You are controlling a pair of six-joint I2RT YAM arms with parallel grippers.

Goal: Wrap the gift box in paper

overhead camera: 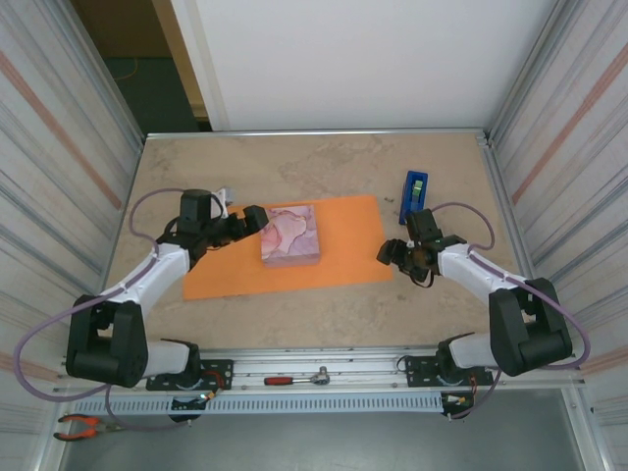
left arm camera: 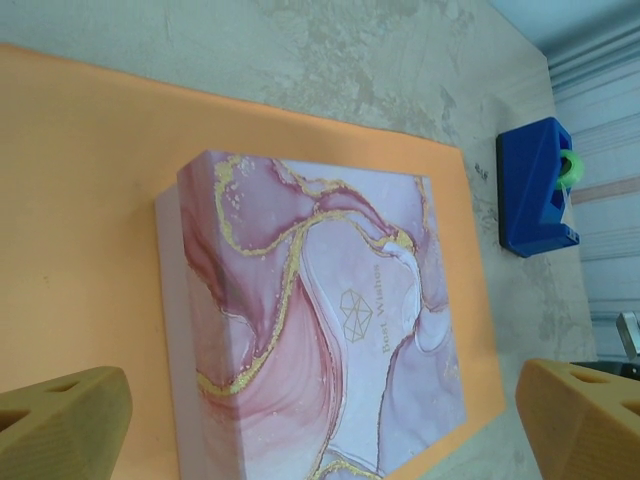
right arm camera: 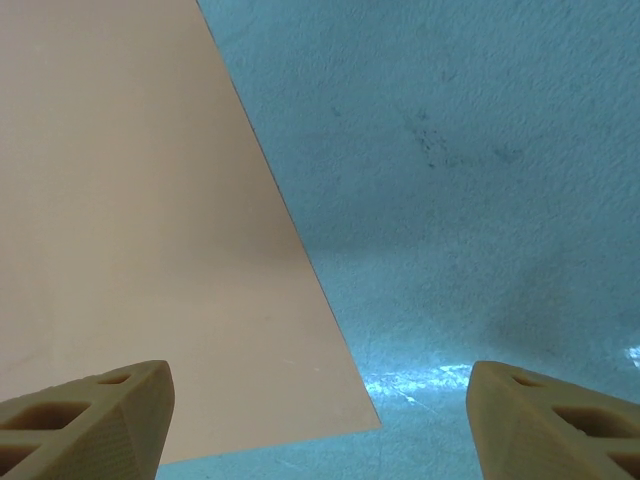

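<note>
Red-handled pliers (overhead camera: 83,425) lie at the near left corner, below the rail that carries the arm bases. Above them the left arm reaches in over the tabletop (overhead camera: 324,167), and the left pincer (overhead camera: 253,220) sits just beside the left edge of the gift box (overhead camera: 290,234). Its jaws are spread wide and clamp nothing. In the left wrist view the two tan fingers (left arm camera: 60,425) stand at the bottom corners with the box lying ahead between them.

The paper (overhead camera: 226,275) is a plain orange sheet lying flat on the tabletop, its long side running left to right. The gift box rests on it, about midway along the sheet and towards its far edge. The box is bare – a pink and lilac marbled lid with gold veins and a small gold emblem – and none of the sheet is folded over it.

On the near rail, roughly central, lies a red-handled ratchet wrench (overhead camera: 297,377).

The right pincer (overhead camera: 391,253) hovers at the sheet's right edge, near its front corner, well apart from the box. Its jaws are wide too and hold nothing. One finger (right arm camera: 85,420) shows over the orange sheet, the other over bare tabletop.

Behind it, beyond the sheet's far right corner, stands a blue tape dispenser (overhead camera: 413,196) with a green roll.
</note>
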